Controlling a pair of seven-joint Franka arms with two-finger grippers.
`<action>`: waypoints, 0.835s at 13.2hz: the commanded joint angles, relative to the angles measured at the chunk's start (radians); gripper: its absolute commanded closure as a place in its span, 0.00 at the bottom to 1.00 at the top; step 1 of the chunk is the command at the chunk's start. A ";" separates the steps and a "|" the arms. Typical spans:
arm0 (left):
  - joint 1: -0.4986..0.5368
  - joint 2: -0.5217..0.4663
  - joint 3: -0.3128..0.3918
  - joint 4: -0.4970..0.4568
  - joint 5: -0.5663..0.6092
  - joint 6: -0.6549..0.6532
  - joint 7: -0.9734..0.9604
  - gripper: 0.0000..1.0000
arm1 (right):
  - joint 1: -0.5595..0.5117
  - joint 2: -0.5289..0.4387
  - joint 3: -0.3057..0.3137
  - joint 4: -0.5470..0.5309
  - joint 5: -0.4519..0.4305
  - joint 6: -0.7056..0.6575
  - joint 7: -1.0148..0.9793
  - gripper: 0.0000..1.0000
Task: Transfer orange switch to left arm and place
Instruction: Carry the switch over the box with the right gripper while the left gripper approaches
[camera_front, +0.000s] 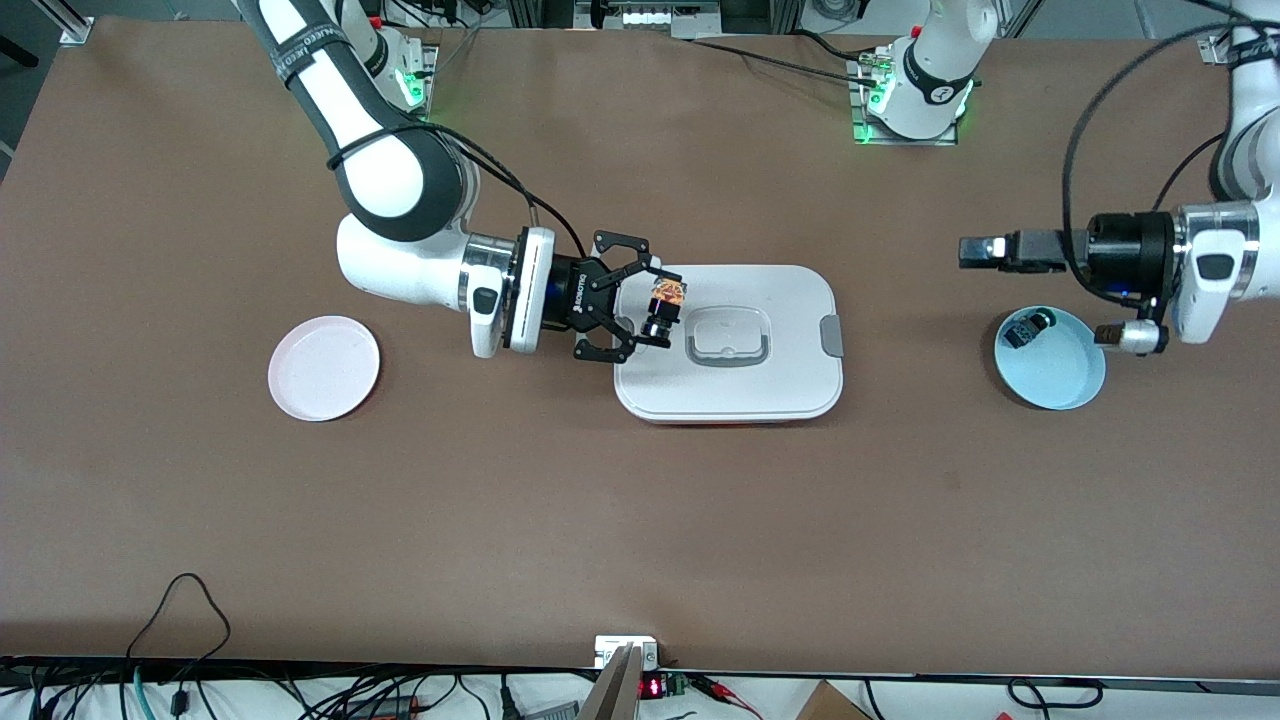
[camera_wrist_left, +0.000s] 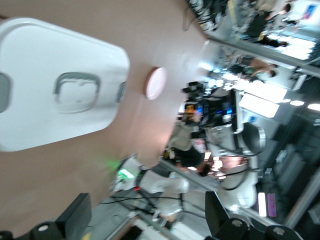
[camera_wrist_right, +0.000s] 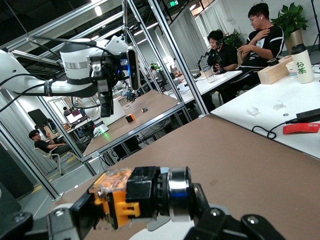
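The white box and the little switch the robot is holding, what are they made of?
The box looks like smooth, slightly shiny plastic, with molded rounded corners. The switch in the right gripper looks like black and orange plastic; a silvery ring may be metal.

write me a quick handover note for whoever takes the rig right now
Right gripper: shut on the orange switch, held in the air over the white box at the end toward the right arm.
Left gripper: moving through the air above the blue plate, pointed toward the box.
The blue plate holds a small black part; the pink plate is bare.
Done: switch picked up.
Left: hand it to the left gripper without touching the box, then set it down.
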 joint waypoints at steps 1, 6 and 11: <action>-0.028 0.010 -0.041 -0.063 -0.174 0.129 0.014 0.00 | 0.005 0.031 0.001 0.031 0.020 -0.007 -0.031 0.46; -0.073 0.111 -0.161 -0.072 -0.371 0.285 0.184 0.00 | 0.081 0.058 0.001 0.078 0.140 0.008 -0.086 0.42; -0.085 0.149 -0.231 -0.098 -0.438 0.285 0.284 0.00 | 0.123 0.080 0.001 0.109 0.202 0.060 -0.123 0.42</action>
